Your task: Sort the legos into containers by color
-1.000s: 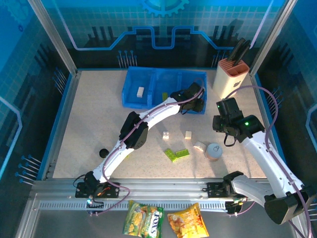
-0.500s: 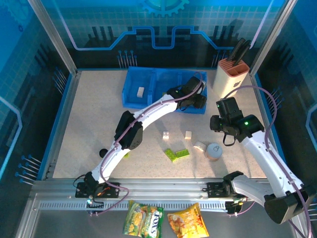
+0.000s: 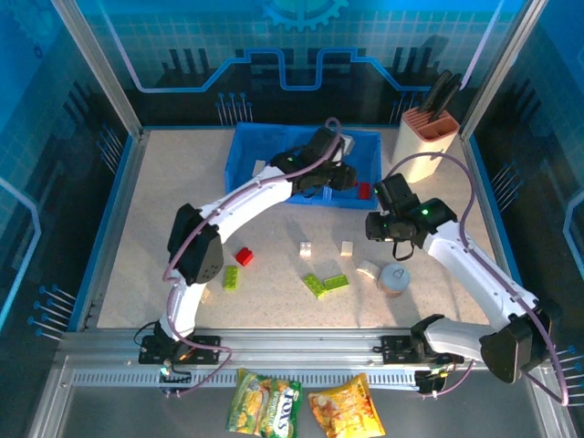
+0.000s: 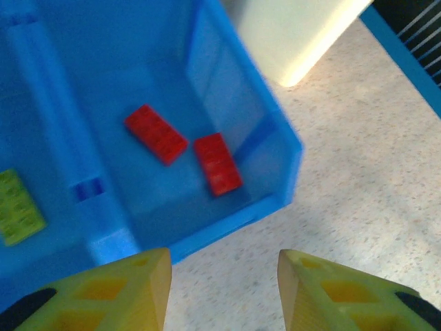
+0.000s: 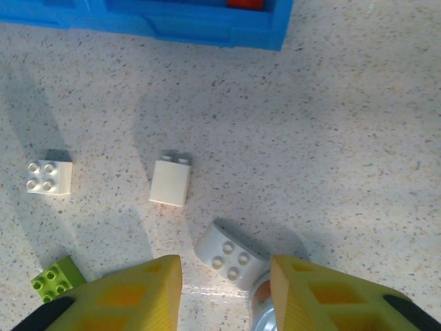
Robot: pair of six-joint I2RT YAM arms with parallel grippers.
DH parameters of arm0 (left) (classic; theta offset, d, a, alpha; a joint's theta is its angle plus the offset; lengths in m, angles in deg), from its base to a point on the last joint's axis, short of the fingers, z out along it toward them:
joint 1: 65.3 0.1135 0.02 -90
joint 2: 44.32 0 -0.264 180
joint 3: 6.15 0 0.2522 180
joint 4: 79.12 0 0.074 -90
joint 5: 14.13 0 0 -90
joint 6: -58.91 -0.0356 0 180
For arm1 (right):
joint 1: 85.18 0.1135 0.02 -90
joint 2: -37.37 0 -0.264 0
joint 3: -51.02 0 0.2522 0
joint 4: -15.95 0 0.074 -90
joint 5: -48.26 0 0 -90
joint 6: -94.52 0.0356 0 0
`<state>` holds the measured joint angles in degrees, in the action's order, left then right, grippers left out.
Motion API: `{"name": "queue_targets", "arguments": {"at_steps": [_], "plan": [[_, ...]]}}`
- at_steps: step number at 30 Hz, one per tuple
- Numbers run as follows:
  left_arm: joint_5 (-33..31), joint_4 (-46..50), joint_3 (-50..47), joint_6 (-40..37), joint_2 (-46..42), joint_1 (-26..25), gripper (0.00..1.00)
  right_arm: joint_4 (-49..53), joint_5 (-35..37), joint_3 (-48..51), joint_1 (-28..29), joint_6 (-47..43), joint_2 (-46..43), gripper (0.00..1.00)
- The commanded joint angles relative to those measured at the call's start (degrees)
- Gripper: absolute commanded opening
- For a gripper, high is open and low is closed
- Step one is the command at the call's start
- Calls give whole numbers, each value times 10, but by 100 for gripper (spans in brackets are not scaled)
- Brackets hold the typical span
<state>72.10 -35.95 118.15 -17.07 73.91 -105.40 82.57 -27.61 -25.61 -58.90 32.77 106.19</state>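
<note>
Here, left arm point(image 3: 246, 196) outstretched, fingers point(image 4: 103, 289) apart over tray point(image 4: 227, 226), right arm point(image 3: 465, 265) bent, fingers point(image 5: 124, 293) apart above white legos point(image 5: 170, 183)

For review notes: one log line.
left end effector open at tray; right end effector open over white bricks; two red bricks binned

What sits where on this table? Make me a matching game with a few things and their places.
1. two red legos
2. grey can
3. knife block
4. left gripper

A. far right corner of the table
B. open, above the blue tray
C. that tray's right-end compartment
D. beside a curved white lego

Pairs: 1-C, 2-D, 3-A, 4-B
</note>
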Motion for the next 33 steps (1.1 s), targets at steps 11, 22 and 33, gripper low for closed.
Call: {"name": "queue_targets", "arguments": {"at_steps": [11, 22, 33], "plan": [[59, 34, -232, 8, -223, 144, 45, -19, 10, -31, 84, 42, 84, 40], [75, 94, -336, -32, -339, 265, 46, -13, 2, -57, 178, 56, 174, 40], [111, 90, -402, -50, -393, 387, 47, 18, 3, -103, 277, 25, 277, 42]]}}
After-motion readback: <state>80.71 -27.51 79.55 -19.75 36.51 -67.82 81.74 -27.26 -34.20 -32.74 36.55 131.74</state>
